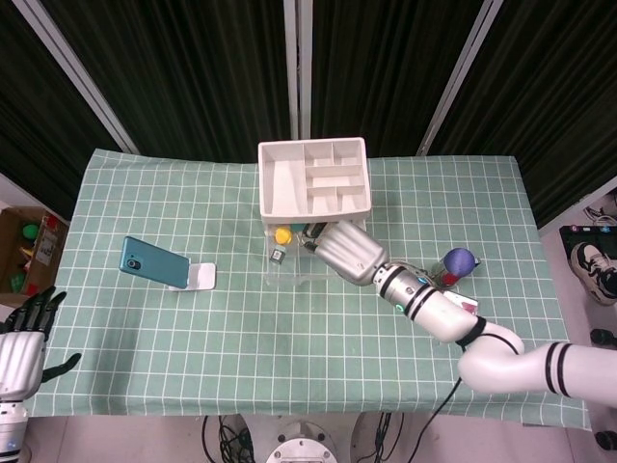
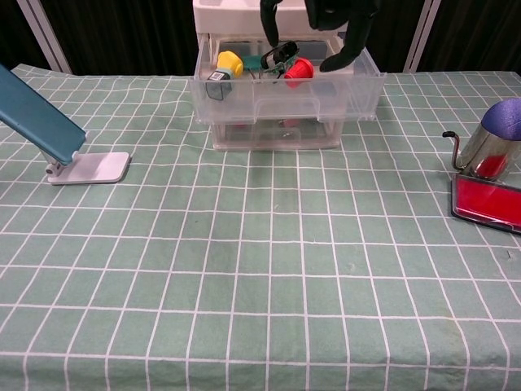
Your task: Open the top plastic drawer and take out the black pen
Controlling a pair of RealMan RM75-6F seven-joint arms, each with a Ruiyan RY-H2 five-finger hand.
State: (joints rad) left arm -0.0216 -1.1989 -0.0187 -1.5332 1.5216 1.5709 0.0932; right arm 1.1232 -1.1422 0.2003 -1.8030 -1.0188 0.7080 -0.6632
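Observation:
The clear plastic top drawer of the white-topped drawer unit stands pulled out toward me. Inside lie a yellow-capped item, a red cap and a dark object that may be the black pen; I cannot tell for sure. My right hand hovers over the drawer's right half, its dark fingers spread and pointing down with nothing in them. Off the table's near left corner, my left hand hangs with fingers apart, holding nothing.
A teal phone leans on a white stand at the left. A purple-topped metal pot and a red box sit at the right. A cardboard box stands beside the table's left edge.

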